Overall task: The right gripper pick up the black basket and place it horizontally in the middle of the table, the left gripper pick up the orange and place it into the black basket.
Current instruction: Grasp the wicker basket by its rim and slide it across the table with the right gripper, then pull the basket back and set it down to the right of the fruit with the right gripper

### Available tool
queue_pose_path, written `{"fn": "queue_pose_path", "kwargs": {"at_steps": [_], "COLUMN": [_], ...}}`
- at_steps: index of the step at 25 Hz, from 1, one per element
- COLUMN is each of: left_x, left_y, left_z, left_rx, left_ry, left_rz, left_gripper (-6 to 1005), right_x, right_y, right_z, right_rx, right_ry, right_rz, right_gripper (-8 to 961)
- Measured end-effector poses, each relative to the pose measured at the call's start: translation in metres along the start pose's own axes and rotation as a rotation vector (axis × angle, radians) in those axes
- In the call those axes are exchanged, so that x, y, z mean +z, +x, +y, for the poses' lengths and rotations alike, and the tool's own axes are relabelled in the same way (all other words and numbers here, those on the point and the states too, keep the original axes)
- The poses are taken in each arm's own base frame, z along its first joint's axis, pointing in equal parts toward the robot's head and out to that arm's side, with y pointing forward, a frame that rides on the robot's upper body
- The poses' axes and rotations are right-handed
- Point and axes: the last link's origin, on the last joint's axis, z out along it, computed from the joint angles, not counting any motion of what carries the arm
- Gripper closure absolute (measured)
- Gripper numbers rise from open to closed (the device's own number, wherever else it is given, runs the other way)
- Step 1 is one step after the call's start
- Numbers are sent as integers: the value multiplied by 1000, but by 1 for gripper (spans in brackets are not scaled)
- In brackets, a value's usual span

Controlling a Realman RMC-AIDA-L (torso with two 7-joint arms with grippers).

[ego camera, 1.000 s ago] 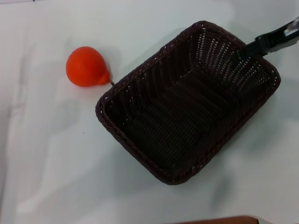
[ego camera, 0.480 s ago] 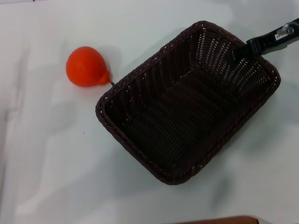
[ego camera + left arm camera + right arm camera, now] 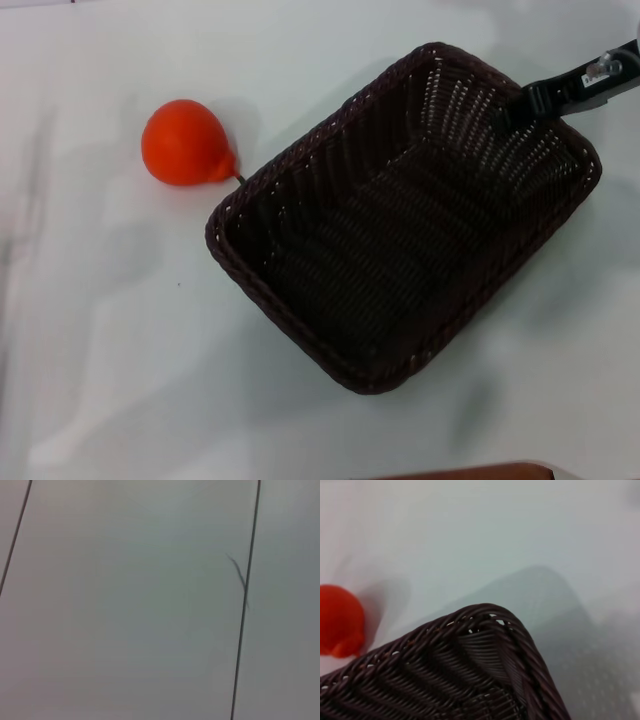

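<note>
Reaching in from the far right, the right pincer [image 3: 518, 107] sits at the far-right rim of the black basket [image 3: 400, 220], one dark finger dipping inside the wall; whether it is pinching the rim or spread cannot be told. Basket lies diagonally on the white worktop [image 3: 100, 350], right of centre, opening up, empty. Orange [image 3: 182, 143] rests on the worktop just beside the basket's left corner, stem pointing at the rim, apparently not touching. Left pincer not visible in any view; left wrist view shows only pale panels with dark seams.

Handling judgement: basket looks light, stiff woven wicker with a thick braided rim, not fragile, rough enough not to slip. Best hold is across the rim wall, one finger inside, one outside; a corner-side hold may let it swing or tilt when lifted. Orange looks smooth, round, prone to rolling; take it across its widest part.
</note>
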Motion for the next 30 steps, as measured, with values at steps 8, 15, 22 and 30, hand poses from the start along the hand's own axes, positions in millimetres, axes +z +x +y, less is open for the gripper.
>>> {"fn": "queue_pose_path", "kwargs": {"at_steps": [8,15,22,30], "left_x": [1,8,19,26], "left_y": [2,4,3,3], "left_z": [0,-2,-2,-8], "left_rx": [49,61,75,94], "left_ry": [-4,-12,-39,-51], "left_rz": [12,17,-4,-28], "left_gripper": [156,159,159,159], "right_x": [-4,-30,-33,-35], "right_y": [-10,-32,-70,-96], "right_z": [0,-4,-2,2], "right_rx": [158,334,432,504], "right_ry": [19,182,127,109], "right_rz": [26,175,156,161], "right_gripper": [756,755,753,752]}}
